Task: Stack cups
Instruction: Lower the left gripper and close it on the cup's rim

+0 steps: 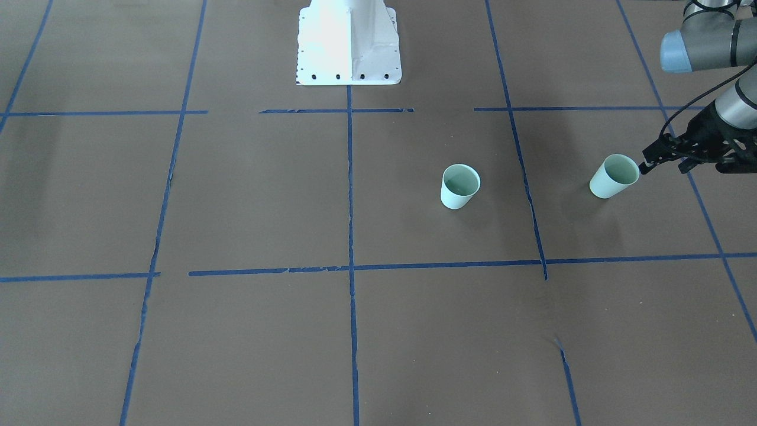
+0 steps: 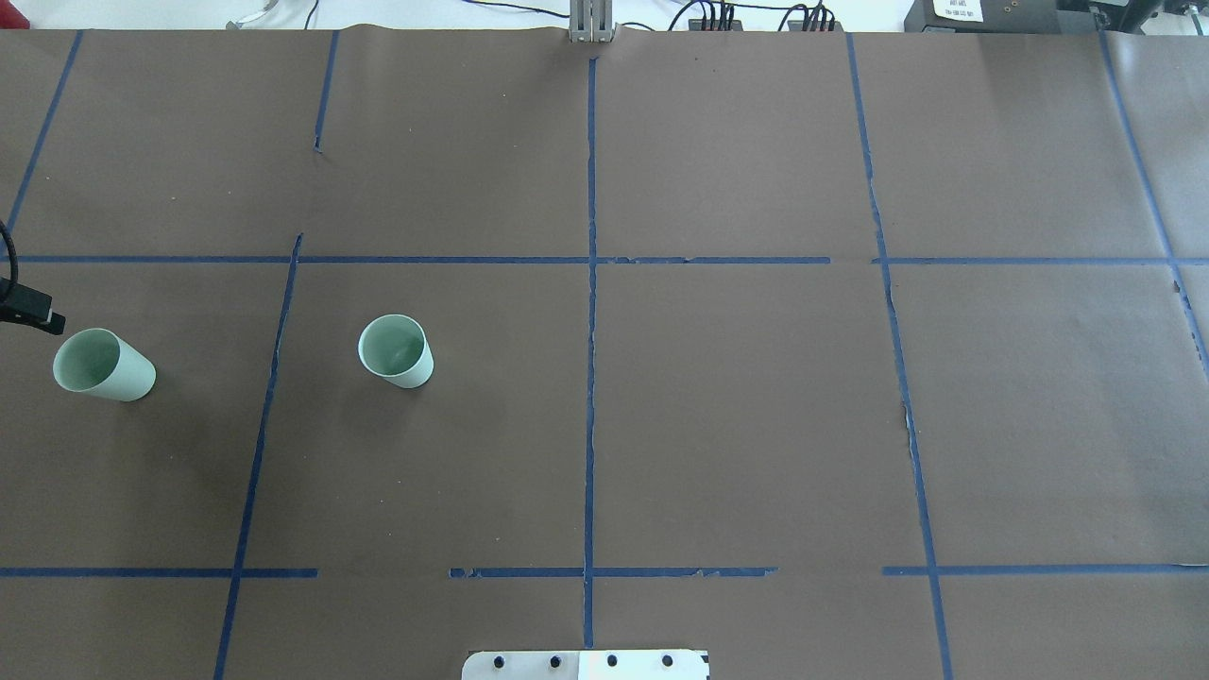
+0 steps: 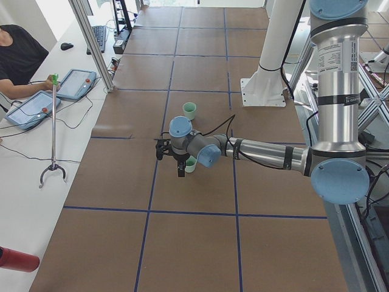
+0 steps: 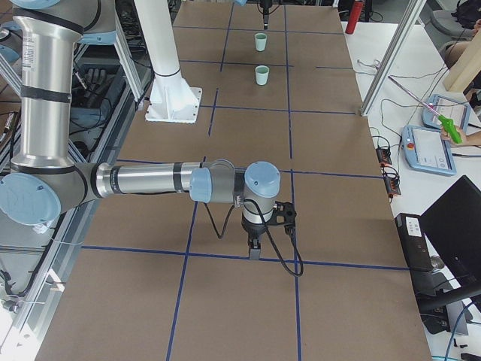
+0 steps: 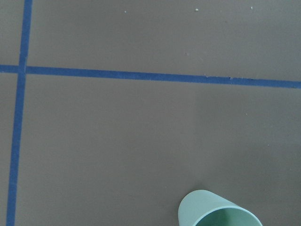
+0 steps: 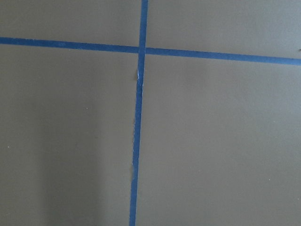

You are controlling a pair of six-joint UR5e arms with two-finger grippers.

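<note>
Two pale mint-green cups stand upright and apart on the brown table. One cup (image 1: 460, 186) is nearer the middle and also shows in the overhead view (image 2: 397, 350). The other cup (image 1: 615, 176) is near the table's left end (image 2: 102, 365); its rim shows at the bottom of the left wrist view (image 5: 218, 213). My left gripper (image 1: 663, 167) hovers just beside this outer cup, looks open and holds nothing. My right gripper (image 4: 255, 248) shows only in the exterior right view, low over bare table far from both cups; it is open.
The table is brown paper with a grid of blue tape lines (image 2: 591, 283). The robot's white base (image 1: 349, 41) stands at the table's robot-side edge. Operators with tablets (image 3: 36, 106) sit at a side desk. A reaching tool (image 3: 53, 128) stands over that desk.
</note>
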